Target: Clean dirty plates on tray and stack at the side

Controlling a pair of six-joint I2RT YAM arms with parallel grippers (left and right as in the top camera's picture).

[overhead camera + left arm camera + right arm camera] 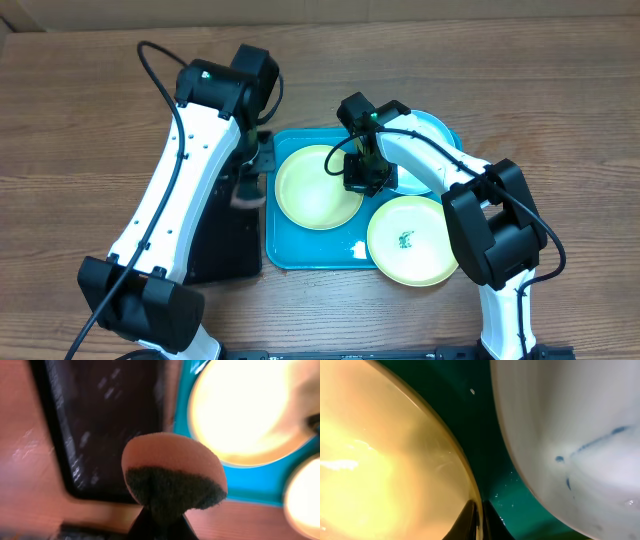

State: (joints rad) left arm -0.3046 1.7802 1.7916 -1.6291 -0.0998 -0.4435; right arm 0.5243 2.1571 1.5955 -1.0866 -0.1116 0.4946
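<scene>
Tray (300, 255): three plates aboard, none stacked aside; blue plate (437, 128) and right yellow plate (410, 240) smeared, left yellow plate (315, 190) apparently clean, rim pinched by right jaws; left jaws clamp sponge (172, 475).

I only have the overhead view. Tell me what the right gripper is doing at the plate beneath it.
Observer: In the right wrist view, the right gripper is shut on the rim of the unsmeared yellow plate.
Operator: Report on the blue plate; it is mostly hidden for me.
Observer: The blue plate carries thin blue streaks and dots on its whitish centre.
Operator: Now describe what the left gripper holds.
Observer: The left gripper is shut on a sponge that is pink on top and dark grey underneath.
</scene>
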